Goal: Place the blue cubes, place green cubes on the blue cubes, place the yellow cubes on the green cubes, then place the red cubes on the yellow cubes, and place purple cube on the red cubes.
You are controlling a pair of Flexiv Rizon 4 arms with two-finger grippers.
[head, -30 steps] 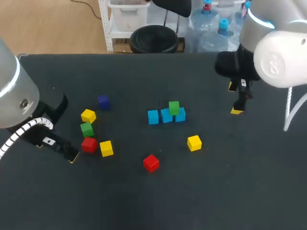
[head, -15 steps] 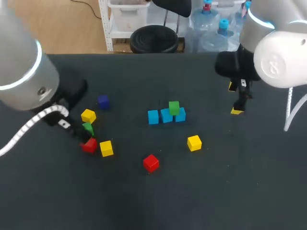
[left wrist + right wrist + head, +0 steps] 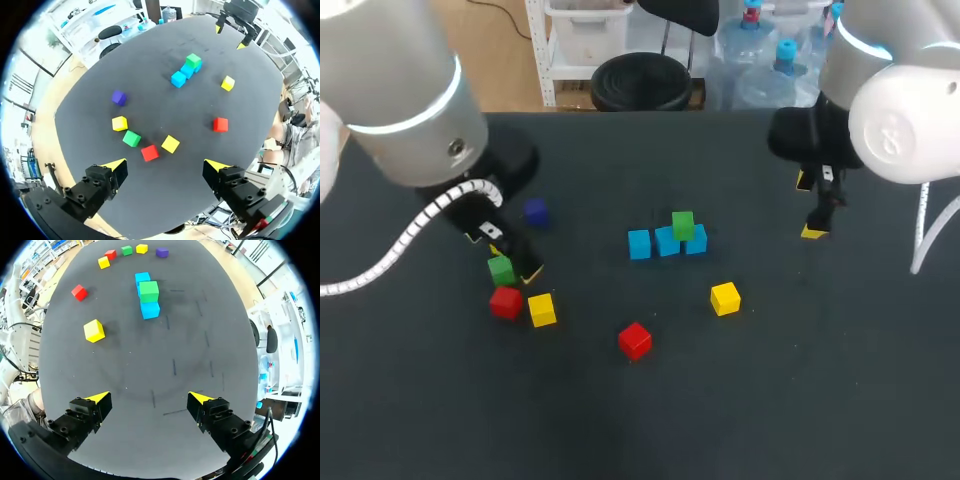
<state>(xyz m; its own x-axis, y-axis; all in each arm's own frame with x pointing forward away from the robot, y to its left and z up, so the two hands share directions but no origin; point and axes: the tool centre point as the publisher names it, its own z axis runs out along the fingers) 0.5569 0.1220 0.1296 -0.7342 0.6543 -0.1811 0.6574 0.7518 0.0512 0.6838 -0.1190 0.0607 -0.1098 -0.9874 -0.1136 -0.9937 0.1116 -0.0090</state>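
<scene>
**Small blue cubes (image 3: 639, 244) in a row mid-bench (image 3: 620, 420), one green cube (image 3: 682, 225) atop**

Head view: my left pincer (image 3: 513, 261) hangs just beside a loose green cube (image 3: 501, 268).

Left wrist view: it gapes wide and empty, with a small red cube (image 3: 149, 152) just ahead.

Right wrist view: my right pincer (image 3: 149, 398) is spread wide, empty, well short of the row.

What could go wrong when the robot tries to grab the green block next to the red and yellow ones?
1. The loose green cube sits close to a red cube and a yellow cube. The open left gripper might nudge those away.
2. The stacked green cube rests on the blue cubes. Setting another one beside it could knock it off.
</scene>
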